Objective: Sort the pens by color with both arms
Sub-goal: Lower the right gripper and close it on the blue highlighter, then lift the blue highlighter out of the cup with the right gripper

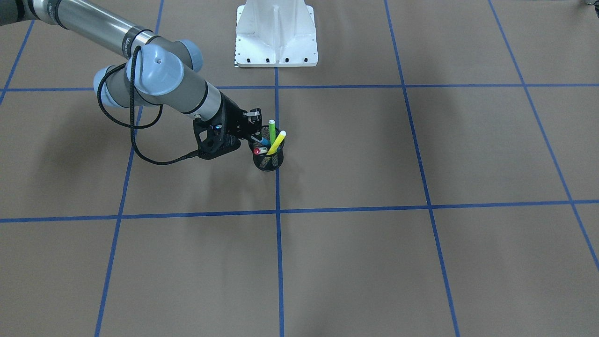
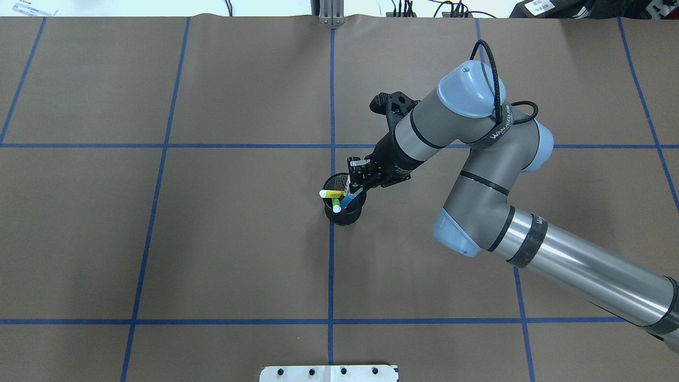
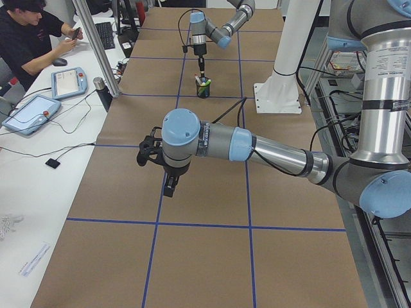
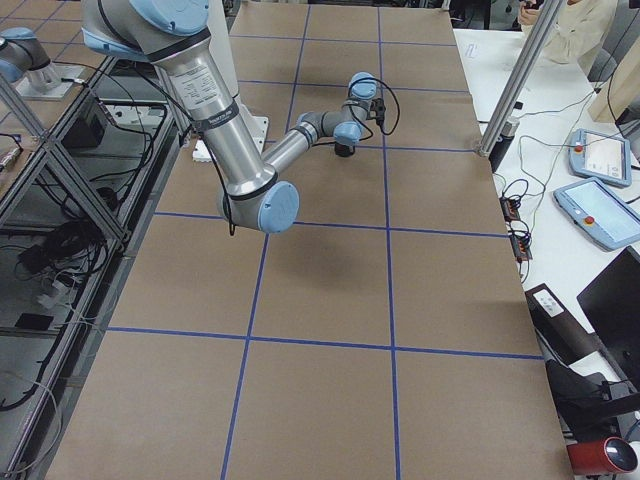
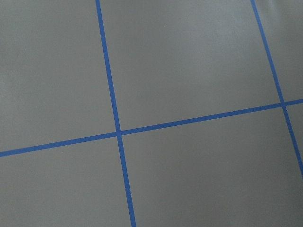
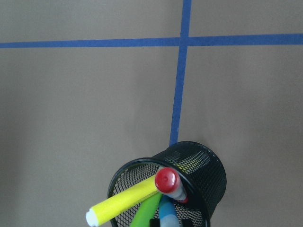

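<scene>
Black mesh cup (image 6: 208, 175) is stood on the surface (image 1: 374, 262), on a blue tape line (image 1: 278, 192). Four pens are held in it, all leaning: yellow pen (image 6: 125, 201), green pen (image 6: 147, 215), blue pen (image 6: 166, 216), red-capped pen (image 6: 167, 179). Right pincer (image 2: 356, 187) is set at the blue pen's top; whether it is clamped cannot be told. Lettering on the right arm (image 2: 477, 185) is not readable. Left pincer (image 3: 169, 186) is seen only in the exterior left view; its opening cannot be told.

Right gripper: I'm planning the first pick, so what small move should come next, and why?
Probably lift the blue pen out of the cup with the right gripper, as it is already set at the pen's top. The right wrist view shows that pen's top nearest the camera, centred at the bottom edge, standing in the black mesh cup. I cannot tell whether the jaws are open or closed on the pen.
</scene>
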You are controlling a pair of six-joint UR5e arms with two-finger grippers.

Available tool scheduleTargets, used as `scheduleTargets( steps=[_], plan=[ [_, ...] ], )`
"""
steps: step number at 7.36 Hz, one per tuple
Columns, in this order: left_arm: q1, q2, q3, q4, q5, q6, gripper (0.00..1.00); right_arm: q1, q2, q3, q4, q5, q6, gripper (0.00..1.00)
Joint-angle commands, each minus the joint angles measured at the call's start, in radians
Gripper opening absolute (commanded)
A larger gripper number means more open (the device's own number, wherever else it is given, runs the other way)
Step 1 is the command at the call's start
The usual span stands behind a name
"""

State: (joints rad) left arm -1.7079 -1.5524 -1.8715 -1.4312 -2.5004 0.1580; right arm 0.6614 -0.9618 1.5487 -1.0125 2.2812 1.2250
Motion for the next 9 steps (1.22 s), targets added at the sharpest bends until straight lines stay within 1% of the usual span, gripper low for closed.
scheduleTargets(
  steps=[1,2,3,4,5,6,8,9],
  plan=[
    [0.001,0.0,0.0,0.0,0.0,-0.002,1.0,0.015,-0.009,0.04,-0.009,0.03,0.008,0.05],
    [0.001,-0.002,0.0,0.0,0.0,-0.002,1.0,0.056,-0.015,0.06,-0.014,0.106,0.017,0.05],
    [0.001,-0.002,-0.001,0.0,0.0,-0.002,1.0,0.088,-0.034,0.103,-0.043,0.153,0.019,0.05],
    [0.001,-0.002,-0.001,0.0,0.0,-0.002,1.0,0.096,-0.046,0.164,-0.108,0.155,0.018,0.06],
    [0.001,-0.002,-0.001,-0.006,0.0,-0.027,1.0,0.113,-0.048,0.206,-0.159,0.158,0.018,0.06],
    [0.001,-0.002,-0.006,-0.008,-0.001,-0.038,1.0,0.142,-0.044,0.229,-0.185,0.156,0.018,0.06],
    [0.008,-0.002,-0.005,-0.011,-0.003,-0.054,1.0,0.234,-0.046,0.258,-0.193,0.152,0.018,0.06],
    [0.026,-0.006,-0.006,-0.012,-0.03,-0.083,1.0,0.271,-0.046,0.264,-0.193,0.13,0.019,0.06]
  ],
)
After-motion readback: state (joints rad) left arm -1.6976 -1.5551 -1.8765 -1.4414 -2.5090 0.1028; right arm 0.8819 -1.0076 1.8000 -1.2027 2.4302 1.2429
